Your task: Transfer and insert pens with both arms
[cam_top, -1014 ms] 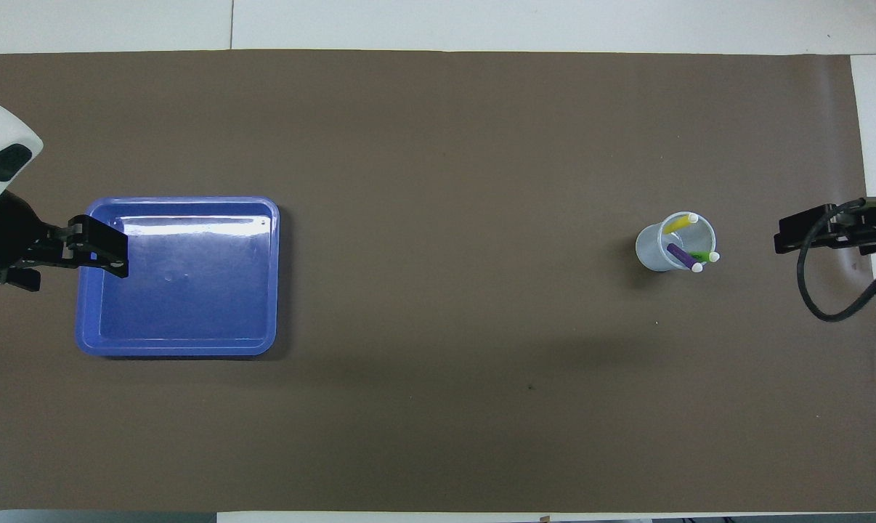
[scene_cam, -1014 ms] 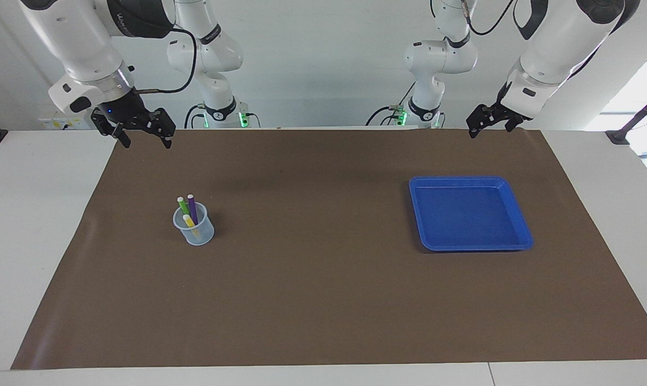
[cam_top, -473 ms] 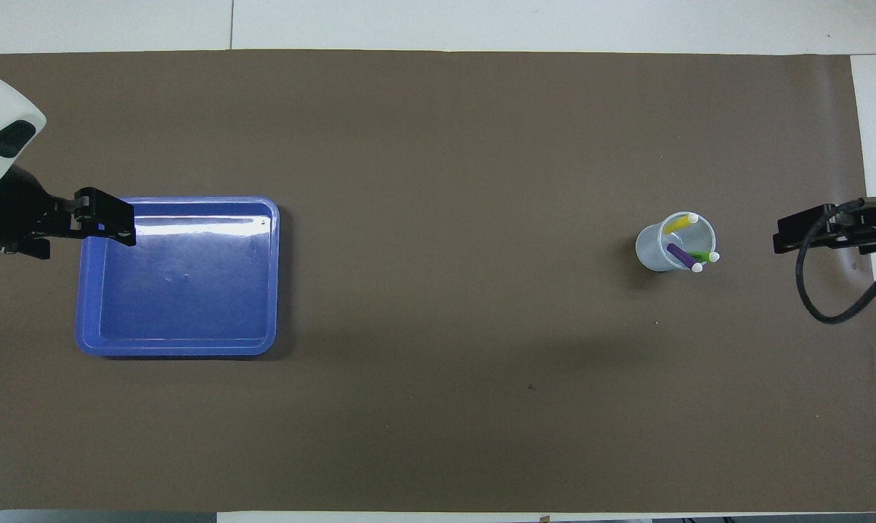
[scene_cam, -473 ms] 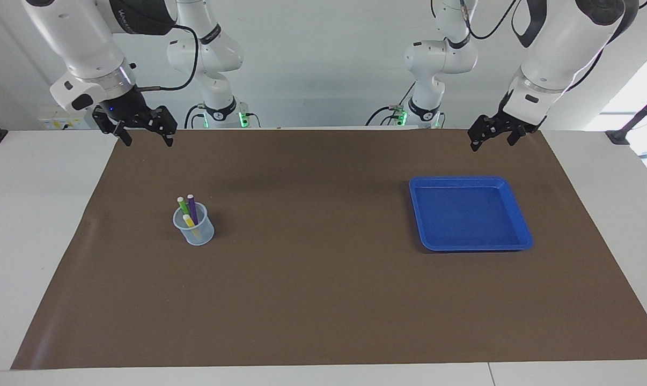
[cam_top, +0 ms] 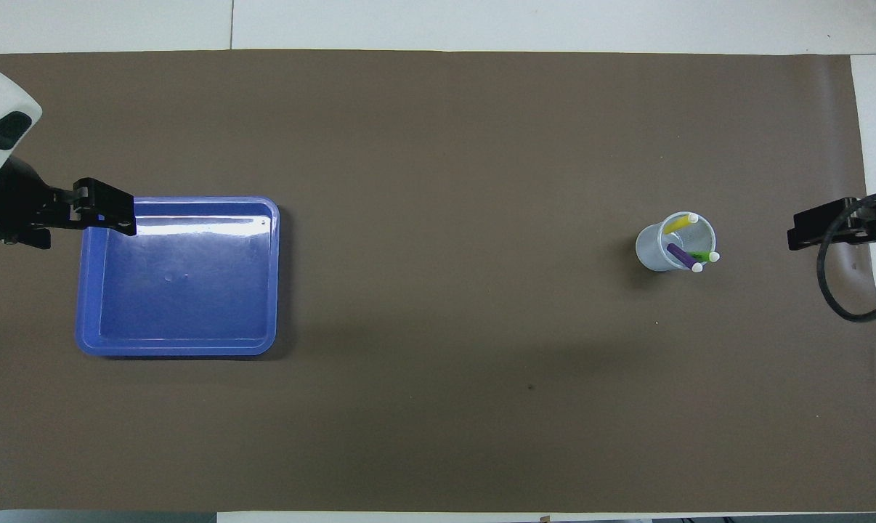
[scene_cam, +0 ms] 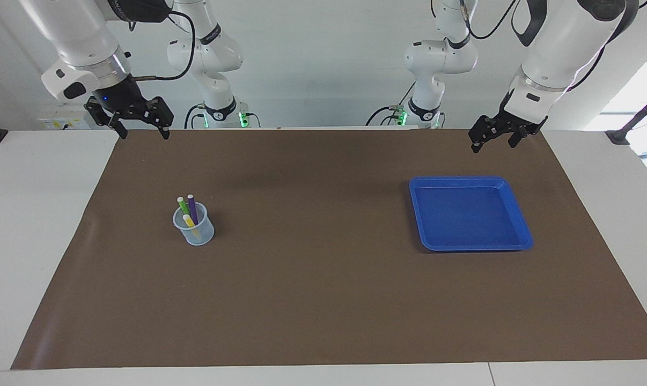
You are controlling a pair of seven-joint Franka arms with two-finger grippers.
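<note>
Currently you have both arms raised at the left and right ends of the brown mat (scene_cam: 323, 300). Your right gripper (scene_cam: 141, 133) hangs over the middle of the mat's edge at the right arm's end, fingers spread wide, nothing between them. Your left gripper (scene_cam: 494, 136) hangs over the mat's edge at the left arm's end, above the blue tray's left edge; its fingers are apart too and hold nothing.

The three pens stand tilted in a clear cup (scene_cam: 196, 234) toward the right arm's end: purple pen (scene_cam: 192, 209), green pen (scene_cam: 183, 206), yellow pen (scene_cam: 190, 223), pale ends up. Cup and tray sit well apart on the mat. Nothing lies in the tray.
</note>
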